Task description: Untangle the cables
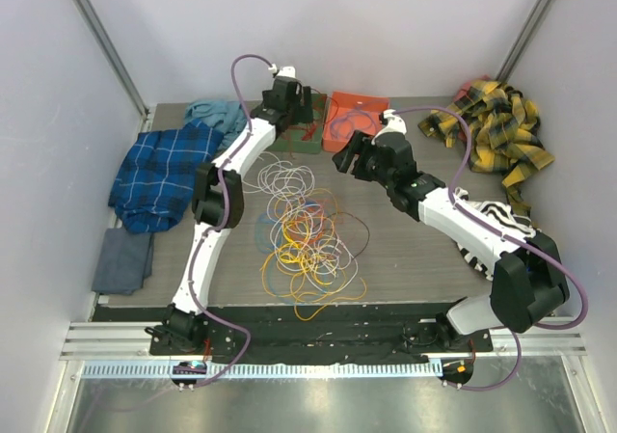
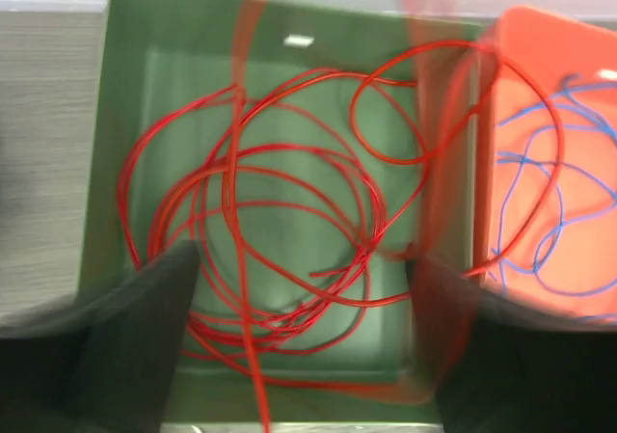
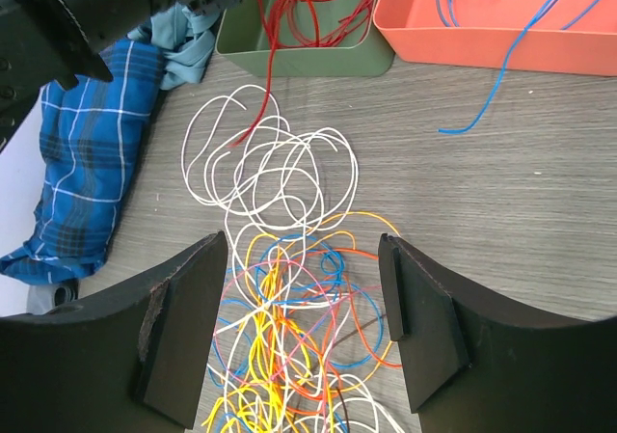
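Observation:
A tangle of cables (image 1: 304,230), yellow, white, orange and blue, lies on the middle of the table. My left gripper (image 2: 304,288) hangs open over the green tray (image 2: 125,86), which holds a coiled red cable (image 2: 235,211); one red strand passes loosely between the blurred fingers. That red cable (image 3: 268,76) trails over the tray's front wall onto the table. My right gripper (image 3: 301,259) stands open above the tangle (image 3: 280,337), touching nothing. A blue cable (image 3: 501,76) lies in the orange tray (image 3: 501,52), one end hanging out onto the table.
A blue plaid cloth (image 1: 159,173) and a grey cloth (image 1: 123,261) lie at the left. A yellow plaid cloth (image 1: 496,129) sits at the back right. A black-and-white striped cloth (image 1: 492,226) lies under the right arm. The two trays (image 1: 359,115) stand side by side at the back.

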